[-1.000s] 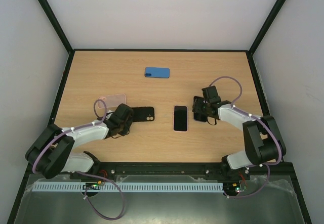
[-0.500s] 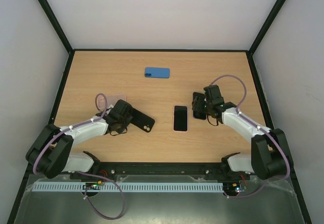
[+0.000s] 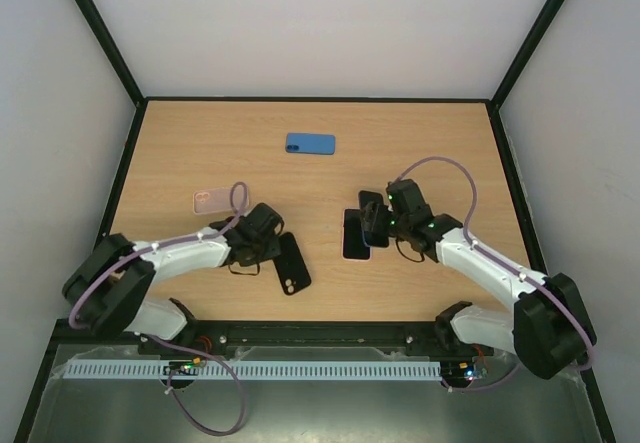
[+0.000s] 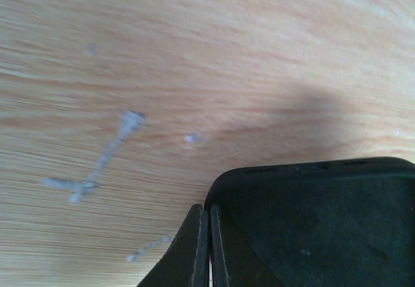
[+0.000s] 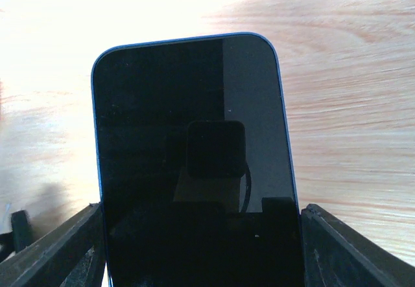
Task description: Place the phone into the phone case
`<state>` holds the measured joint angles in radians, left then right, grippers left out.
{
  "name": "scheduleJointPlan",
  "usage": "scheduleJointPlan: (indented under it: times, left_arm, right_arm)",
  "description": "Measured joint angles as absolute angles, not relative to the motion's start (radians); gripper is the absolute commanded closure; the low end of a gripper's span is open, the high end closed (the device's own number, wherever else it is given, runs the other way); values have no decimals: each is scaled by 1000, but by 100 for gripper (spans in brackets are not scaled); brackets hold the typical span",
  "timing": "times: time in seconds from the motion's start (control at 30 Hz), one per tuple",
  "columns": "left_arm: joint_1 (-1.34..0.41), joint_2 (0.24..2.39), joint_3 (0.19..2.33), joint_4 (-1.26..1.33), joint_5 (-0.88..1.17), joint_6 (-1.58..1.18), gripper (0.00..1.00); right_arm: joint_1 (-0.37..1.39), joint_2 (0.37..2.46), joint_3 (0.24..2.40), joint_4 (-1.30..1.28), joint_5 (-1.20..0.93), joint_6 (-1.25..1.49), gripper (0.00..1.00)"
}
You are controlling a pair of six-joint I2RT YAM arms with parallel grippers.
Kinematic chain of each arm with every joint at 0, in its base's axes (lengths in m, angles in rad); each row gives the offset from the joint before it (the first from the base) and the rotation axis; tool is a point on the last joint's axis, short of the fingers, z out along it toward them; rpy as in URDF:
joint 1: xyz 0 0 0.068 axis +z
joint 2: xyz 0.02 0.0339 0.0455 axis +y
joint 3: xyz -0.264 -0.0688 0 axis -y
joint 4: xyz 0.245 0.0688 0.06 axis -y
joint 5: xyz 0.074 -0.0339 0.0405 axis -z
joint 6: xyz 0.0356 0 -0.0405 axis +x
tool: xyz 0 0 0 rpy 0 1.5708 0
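Swung round since a second ago, the black phone case (image 3: 291,263) now lies on a slant toward the table's (image 3: 440,153) near edge. It was carried there by the left end effector (image 3: 270,251), whose fingers (image 4: 194,248) are pressed together on the case's rim. The phone (image 3: 353,245) has been lifted screen-up and carried left, with the case at about its eight o'clock. The right end effector (image 3: 373,225) has come in from three o'clock and now holds the phone in its jaws, one finger against each long edge.

To do this step well, the right jaws should probably stay closed squarely on those long edges, low enough not to slip on the glass. The case should be set flat, hollow side up; which face is up now is unclear.

The screen is glossy black glass with a pale bluish rim and rounded corners. The case looks matte and rubbery. The table is wood-grain laminate with pale scuffs. A blue case (image 3: 310,143) lies at eleven o'clock of the phone and a clear pinkish case (image 3: 207,202) at nine.
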<state>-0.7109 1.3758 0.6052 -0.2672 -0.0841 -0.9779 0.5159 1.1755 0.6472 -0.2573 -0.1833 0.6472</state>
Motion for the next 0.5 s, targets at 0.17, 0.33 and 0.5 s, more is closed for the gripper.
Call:
scheduleJointPlan:
  times: [0.17, 0.33, 0.5]
  left_arm:
    - [-772, 1469, 668, -281, -82, -949, 84]
    - [-792, 1487, 675, -233, -14, -943, 58]
    - [-780, 1453, 662, -194, 43, -947, 37]
  right_arm:
    - [594, 1167, 647, -257, -183, 694, 38]
    - [666, 1164, 647, -250, -182, 735, 38]
    - [737, 1164, 647, -226, -176, 781, 38]
